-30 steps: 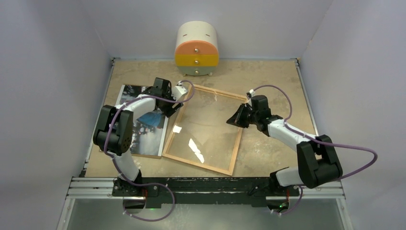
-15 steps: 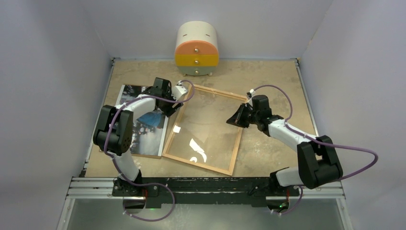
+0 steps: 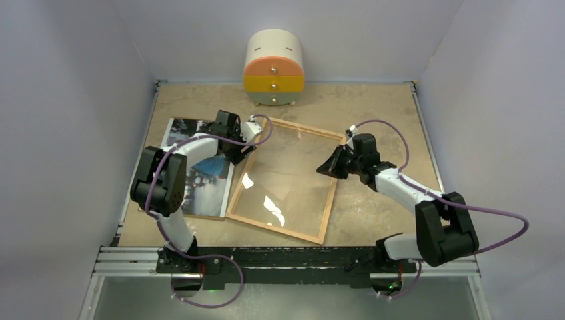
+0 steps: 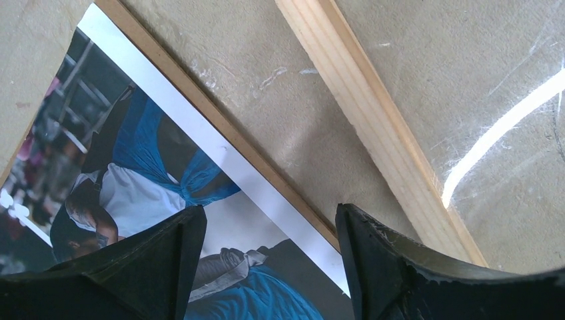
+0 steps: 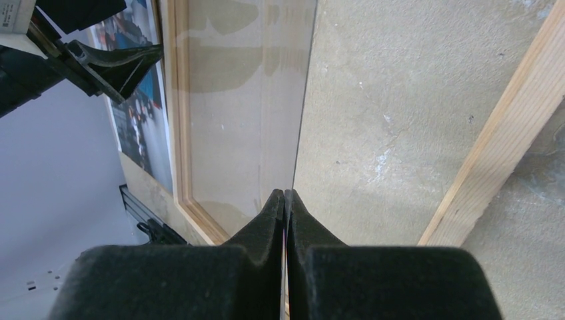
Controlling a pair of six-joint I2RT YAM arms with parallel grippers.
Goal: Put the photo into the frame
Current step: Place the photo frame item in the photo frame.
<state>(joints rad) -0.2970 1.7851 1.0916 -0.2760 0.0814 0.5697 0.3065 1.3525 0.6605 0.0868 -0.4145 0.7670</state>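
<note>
Right pincer [image 5: 285,200] nudged rightward, clamping pane [image 5: 246,100] edge (left pincer [image 4: 270,212] wide over photo [image 4: 133,153]).

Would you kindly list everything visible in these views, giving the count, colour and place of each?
photo: one, blue, white and dark, lying on the backing board at the table's left.
backing board: one, brown, under the photo, only its edge showing.
frame: one, light wood, flat at the table's centre.
clear pane: one, transparent, over the frame, pinched at its right edge.
drawer cabinet: one, cream, orange and yellow, at the table's far edge.
table: one, tan, beneath everything.
left gripper: one, black, open above the photo's edge nearest the frame.
right gripper: one, black, shut on the clear pane.
</note>
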